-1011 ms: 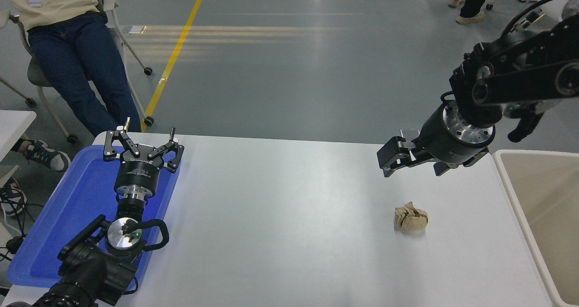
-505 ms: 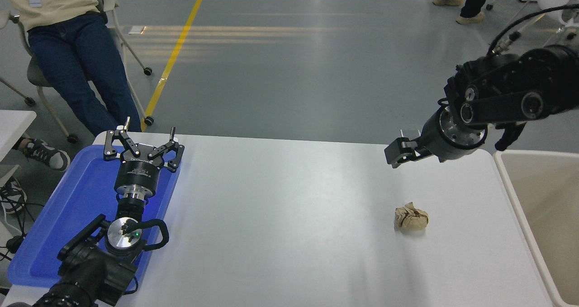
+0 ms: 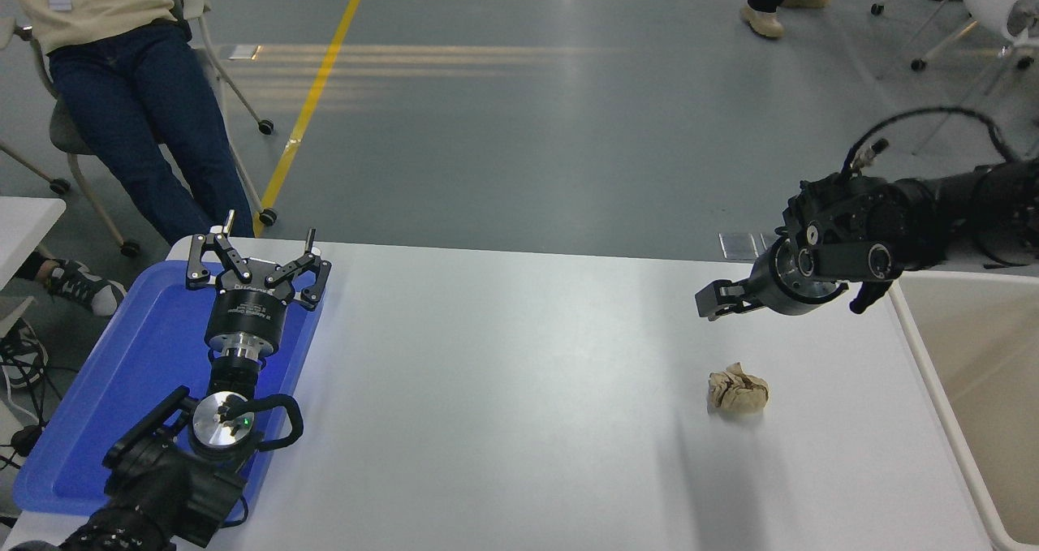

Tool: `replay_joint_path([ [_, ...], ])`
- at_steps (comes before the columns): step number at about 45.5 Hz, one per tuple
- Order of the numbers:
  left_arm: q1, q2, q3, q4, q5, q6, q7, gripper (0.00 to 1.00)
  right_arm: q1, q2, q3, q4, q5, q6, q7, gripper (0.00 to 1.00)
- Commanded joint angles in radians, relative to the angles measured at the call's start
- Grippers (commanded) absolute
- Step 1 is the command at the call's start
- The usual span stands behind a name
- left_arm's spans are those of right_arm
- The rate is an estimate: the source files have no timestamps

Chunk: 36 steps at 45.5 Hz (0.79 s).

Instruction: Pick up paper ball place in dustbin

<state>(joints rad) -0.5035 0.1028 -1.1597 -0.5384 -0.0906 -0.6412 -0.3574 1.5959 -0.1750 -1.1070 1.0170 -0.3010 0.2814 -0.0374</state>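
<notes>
My right gripper (image 3: 708,301) hangs mid-right of frame, above the paper ball (image 3: 737,392); can't tell its jaws' state. Left gripper (image 3: 258,260), jaws wide open and empty, lower left. Dustbin (image 3: 933,389) at right edge.

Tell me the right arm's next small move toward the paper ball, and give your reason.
Probably bring the right gripper down over the paper ball. The ball lies loose on the white table, apart from the gripper, which hangs high, about over the ball. The dustbin waits at the right.
</notes>
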Motion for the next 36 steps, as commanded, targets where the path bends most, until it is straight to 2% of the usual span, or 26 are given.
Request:
replay_joint_path([
  [1,-0.001,0.000,0.000,0.000,0.000,0.000,0.000,1.00,-0.146,0.002,0.052,-0.112,-0.044,-0.005,-0.001,1.00],
  [36,-0.001,0.000,0.000,0.000,0.000,0.000,0.000,1.00,-0.370,0.023,0.133,-0.273,-0.082,-0.082,-0.001,1.00],
])
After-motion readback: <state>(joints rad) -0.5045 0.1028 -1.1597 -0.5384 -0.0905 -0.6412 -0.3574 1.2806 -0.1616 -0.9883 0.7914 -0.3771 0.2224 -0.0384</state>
